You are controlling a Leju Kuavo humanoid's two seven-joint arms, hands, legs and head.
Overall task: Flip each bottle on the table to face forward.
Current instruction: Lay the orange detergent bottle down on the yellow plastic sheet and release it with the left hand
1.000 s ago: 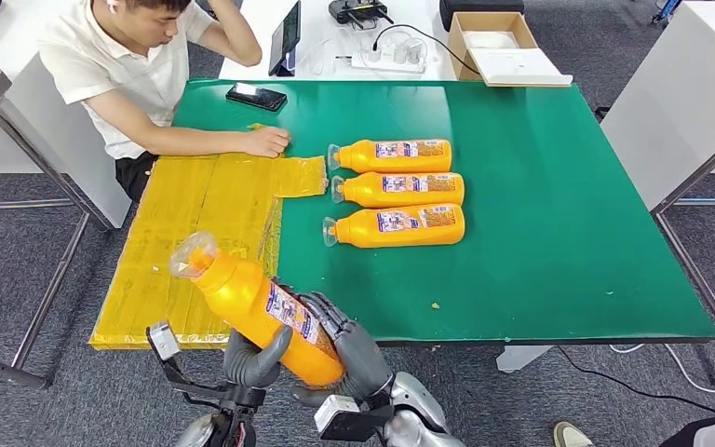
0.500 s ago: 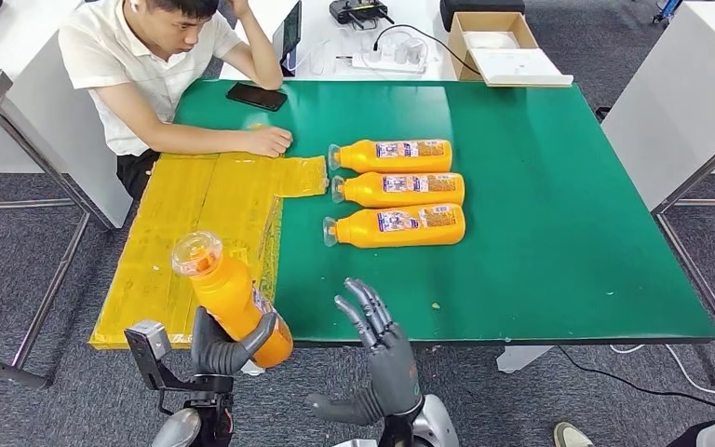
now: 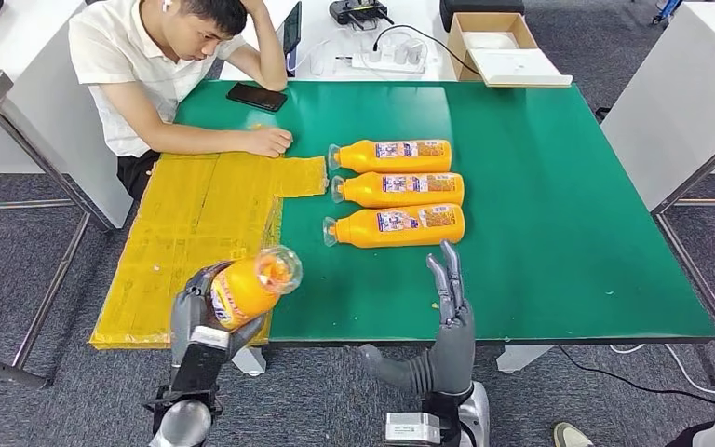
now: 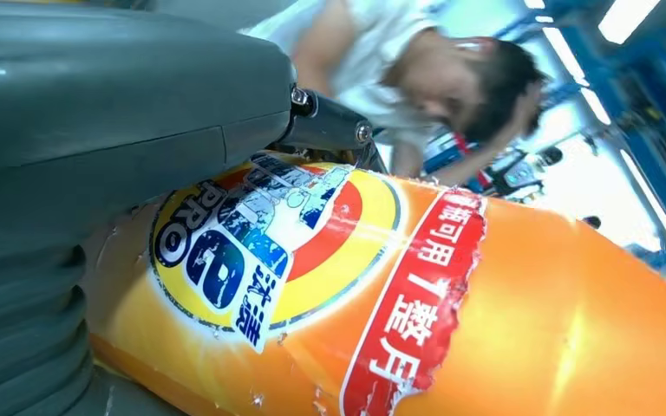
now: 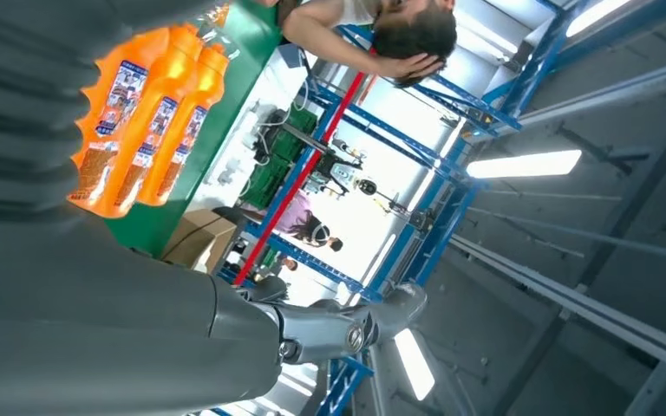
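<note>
One orange bottle in my left hand, my right hand bare beside the green table.

My left hand (image 3: 207,317) grips an orange bottle (image 3: 247,288) at the near-left corner of the green table (image 3: 540,233), over the yellow sheet (image 3: 200,223) — its clear cap is tipped toward the table's middle, and in my left wrist view the bottle (image 4: 416,303) shows its round logo label. My right hand (image 3: 447,317) stands at the table's near edge with its fingers straight and apart, holding nothing. Three more orange bottles (image 3: 396,189) lie side by side near the table's centre, caps toward the yellow sheet. At the table's far-left corner a person (image 3: 163,56) sits, one hand on the sheet, a phone (image 3: 256,96) just beside.
</note>
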